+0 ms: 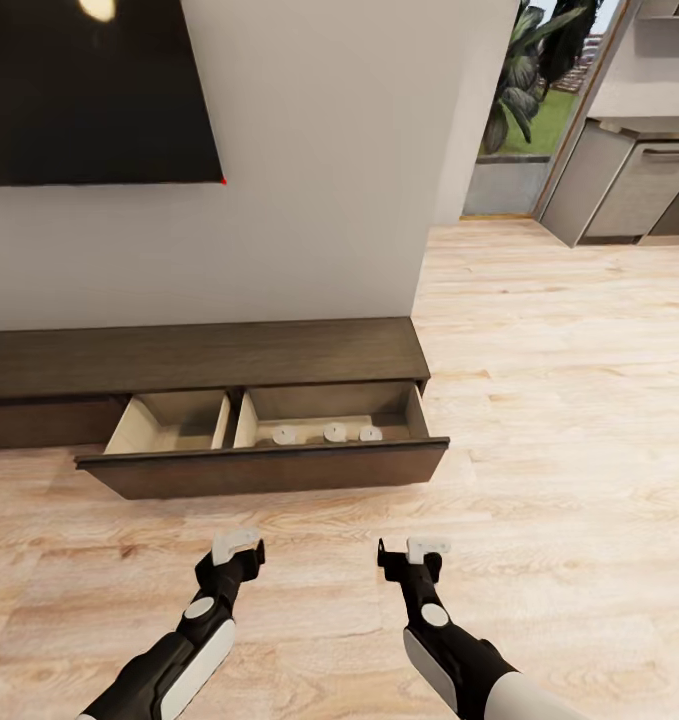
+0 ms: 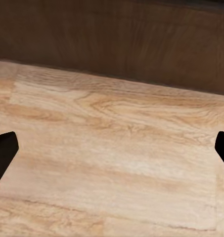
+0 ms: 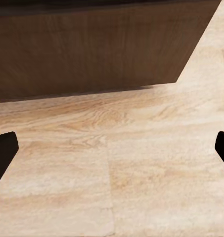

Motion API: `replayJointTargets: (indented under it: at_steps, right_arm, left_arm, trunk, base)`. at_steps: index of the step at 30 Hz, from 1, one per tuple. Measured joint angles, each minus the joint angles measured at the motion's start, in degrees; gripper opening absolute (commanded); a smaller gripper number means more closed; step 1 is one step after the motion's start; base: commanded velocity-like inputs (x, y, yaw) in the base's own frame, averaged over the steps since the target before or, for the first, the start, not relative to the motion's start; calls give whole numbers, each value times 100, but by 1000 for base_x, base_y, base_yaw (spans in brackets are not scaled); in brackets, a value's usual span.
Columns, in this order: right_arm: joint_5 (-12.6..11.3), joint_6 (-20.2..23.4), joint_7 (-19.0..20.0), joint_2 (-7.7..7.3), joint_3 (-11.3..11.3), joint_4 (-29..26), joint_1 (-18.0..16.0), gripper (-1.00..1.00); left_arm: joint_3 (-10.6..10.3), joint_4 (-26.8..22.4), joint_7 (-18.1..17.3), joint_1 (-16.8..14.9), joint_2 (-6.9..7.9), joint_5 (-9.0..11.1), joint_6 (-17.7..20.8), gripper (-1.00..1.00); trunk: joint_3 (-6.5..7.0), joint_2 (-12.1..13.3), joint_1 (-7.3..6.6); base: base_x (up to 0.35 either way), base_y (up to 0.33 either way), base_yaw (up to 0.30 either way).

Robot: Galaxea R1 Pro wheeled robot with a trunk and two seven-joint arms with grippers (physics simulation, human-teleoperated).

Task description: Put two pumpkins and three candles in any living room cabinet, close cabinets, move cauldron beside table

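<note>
The dark-brown cabinet (image 1: 199, 355) stands against the white wall with its wide drawer (image 1: 269, 468) pulled out. Three small white candles (image 1: 335, 431) stand in a row in the drawer's right compartment; the left compartment (image 1: 174, 420) holds nothing. My left gripper (image 1: 237, 545) and right gripper (image 1: 411, 552) hover low over the floor just in front of the drawer, both open and holding nothing. The drawer's dark front (image 2: 121, 39) fills the far part of the left wrist view, and its right end (image 3: 92, 49) is in the right wrist view. The pumpkins, cauldron and table are out of view.
A black TV screen (image 1: 89, 90) hangs on the wall above the cabinet. Pale wood floor (image 1: 559, 400) stretches to the right toward grey kitchen units (image 1: 629, 185) and a glass door with plants (image 1: 524, 100) behind it.
</note>
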Motion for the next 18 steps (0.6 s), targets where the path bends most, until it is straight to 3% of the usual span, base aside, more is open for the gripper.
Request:
replayJointTargets:
  at_steps: [5,8,11,14,18]
  right_arm:
    - [13,-357,48,-2,3,11,0,100]
    - [13,-447,332,-2,4,8,0,100]
    - [32,-494,515,-4,4,-15,0,100]
    - [156,-621,634,-1,4,-27,-12,100]
    - [377,-683,672,-4,4,1,-17,100]
  left_arm:
    - [-116,165,-10,-5,-12,-132,-129,100]
    - [-153,199,-19,-8,-162,-211,-145,100]
    - [-174,314,-24,-8,-271,-456,-148,100]
    - [-177,364,-25,-8,-317,-714,-153,100]
    - [-165,366,-26,-8,-327,-806,-156,100]
  trunk:
    - [-90,-201,110]
    - [-144,-321,176]
    - [-198,-441,242]
    - [-251,-562,308]
    - [-323,-722,395]
  base:
    - [0,0,0]
    - [0,0,0]
    - [0,0,0]
    - [0,0,0]
    - [0,0,0]
